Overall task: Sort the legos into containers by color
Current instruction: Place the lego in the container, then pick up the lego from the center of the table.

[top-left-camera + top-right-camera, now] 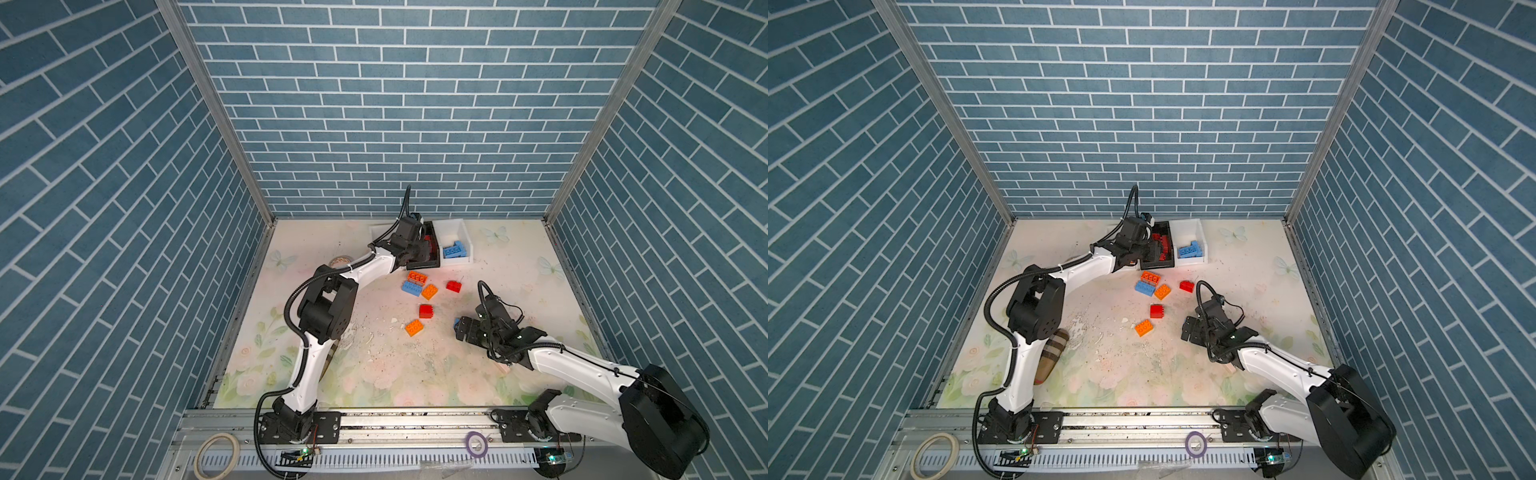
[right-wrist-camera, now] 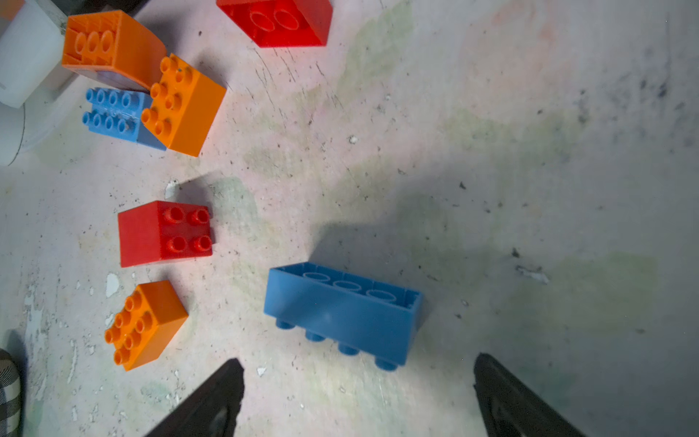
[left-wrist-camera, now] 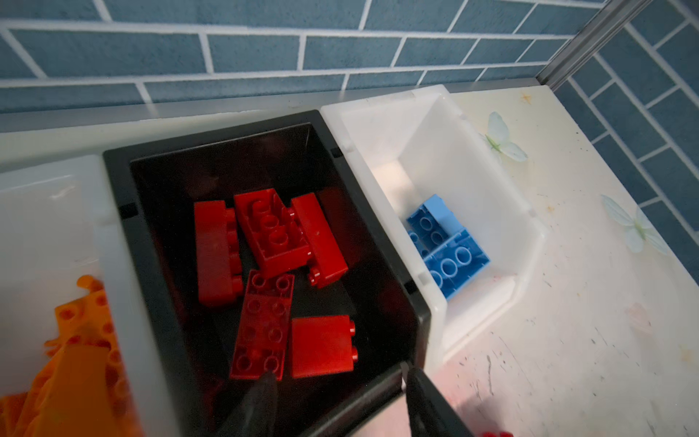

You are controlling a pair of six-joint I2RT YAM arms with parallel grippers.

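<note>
My left gripper [image 3: 340,376] hangs open and empty over the near end of the black container [image 3: 382,234], which holds several red legos [image 3: 264,329]. The white container [image 3: 503,196] beside it holds blue legos [image 3: 450,261]. The other white container [image 3: 113,265] holds orange pieces [image 3: 83,340]. My right gripper [image 2: 357,361] is open just above a blue lego [image 2: 340,314] lying on its side. Loose on the mat are orange [image 1: 417,276], blue [image 1: 412,289], orange [image 1: 429,291], red [image 1: 454,286], red [image 1: 426,311] and orange [image 1: 414,327] legos.
A brown plaid pouch [image 1: 1052,353] lies by the left arm's base segment. A tape roll [image 1: 340,262] sits behind the left arm's elbow. A small white scrap [image 1: 394,320] lies near the loose bricks. Two more tape rolls [image 1: 217,455] rest on the front rail.
</note>
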